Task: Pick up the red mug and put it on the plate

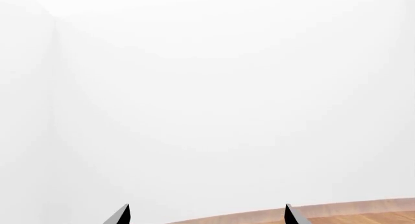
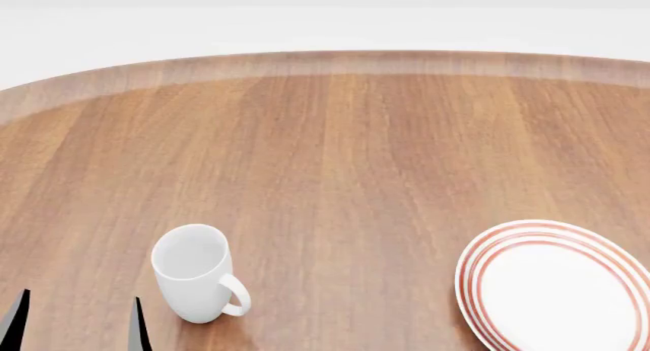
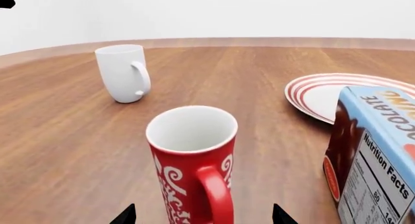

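Note:
The red mug (image 3: 192, 178), with white swirls and a white inside, stands upright on the wooden table, its handle turned toward the right wrist camera. My right gripper (image 3: 203, 218) is open, its two fingertips to either side of the mug, apart from it. The plate (image 2: 553, 286), white with red rings, lies at the table's front right; it also shows in the right wrist view (image 3: 324, 94), beyond the mug. The red mug is out of the head view. My left gripper (image 2: 79, 324) is open and empty at the front left; in the left wrist view (image 1: 207, 215) it faces a white wall.
A plain white mug (image 2: 195, 272) stands upright at the front left, close to my left gripper; it shows in the right wrist view (image 3: 123, 72) too. A blue and brown chocolate box (image 3: 372, 153) stands right beside the red mug. The round wooden table (image 2: 336, 153) extends far back.

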{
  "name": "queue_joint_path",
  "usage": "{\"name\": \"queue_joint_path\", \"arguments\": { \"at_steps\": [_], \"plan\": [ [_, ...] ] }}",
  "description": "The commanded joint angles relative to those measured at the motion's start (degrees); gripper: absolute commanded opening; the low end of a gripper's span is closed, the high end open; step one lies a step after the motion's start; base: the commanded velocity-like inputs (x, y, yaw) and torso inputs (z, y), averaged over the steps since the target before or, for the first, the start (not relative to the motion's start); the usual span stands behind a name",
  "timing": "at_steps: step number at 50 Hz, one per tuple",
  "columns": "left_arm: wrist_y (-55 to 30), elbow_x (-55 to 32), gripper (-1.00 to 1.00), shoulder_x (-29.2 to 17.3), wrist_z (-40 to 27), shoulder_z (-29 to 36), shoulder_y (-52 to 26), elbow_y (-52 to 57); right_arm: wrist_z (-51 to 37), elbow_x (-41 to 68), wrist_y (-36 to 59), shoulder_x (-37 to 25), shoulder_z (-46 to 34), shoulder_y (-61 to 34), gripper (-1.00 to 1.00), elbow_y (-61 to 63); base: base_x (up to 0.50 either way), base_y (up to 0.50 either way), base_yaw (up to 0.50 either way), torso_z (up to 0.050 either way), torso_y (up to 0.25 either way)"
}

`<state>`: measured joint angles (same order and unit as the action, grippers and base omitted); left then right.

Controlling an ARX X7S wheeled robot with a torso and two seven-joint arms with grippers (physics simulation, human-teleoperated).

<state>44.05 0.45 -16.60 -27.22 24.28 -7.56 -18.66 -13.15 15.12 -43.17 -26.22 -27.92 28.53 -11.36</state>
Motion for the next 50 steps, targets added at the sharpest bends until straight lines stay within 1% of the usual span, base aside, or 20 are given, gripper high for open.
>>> {"name": "queue_joint_path", "arguments": {
  "at_steps": [1,12,24,27,50],
  "plan": [
    [0.11,0.04,1.00,-0.09,-0.18,0.15,-0.06,-0.05,0.74,0.88,-0.43,0.58,-0.29,-1.07,1.00,-1.78,0.00,0.00,0.00,0.000,0.000],
    [0.08,-0.01,1.00,-0.19,-0.28,0.33,-0.11,-0.04,0.73,1.09,-0.05,0.83,-0.47,-1.45,1.00,-1.67,0.00,0.00,0.00,0.000,0.000],
    [0.15,0.01,1.00,-0.26,-0.52,0.45,-0.15,-0.08,1.30,0.98,-0.55,1.71,-0.64,-2.76,1.00,-4.19,0.00,0.00,0.00,0.000,0.000],
    [0.18,-0.07,1.00,-0.29,-0.48,0.53,-0.18,-0.09,0.48,0.87,0.07,0.90,-0.38,-1.63,1.00,-2.08,0.00,0.00,0.00,0.000,0.000],
    [0.53,0.16,1.00,-0.42,-0.95,0.76,-0.31,-0.27,0.70,1.48,0.08,1.12,-0.31,-2.47,1.00,-3.00,0.00,0.00,0.00,0.000,0.000]
  ]
}}
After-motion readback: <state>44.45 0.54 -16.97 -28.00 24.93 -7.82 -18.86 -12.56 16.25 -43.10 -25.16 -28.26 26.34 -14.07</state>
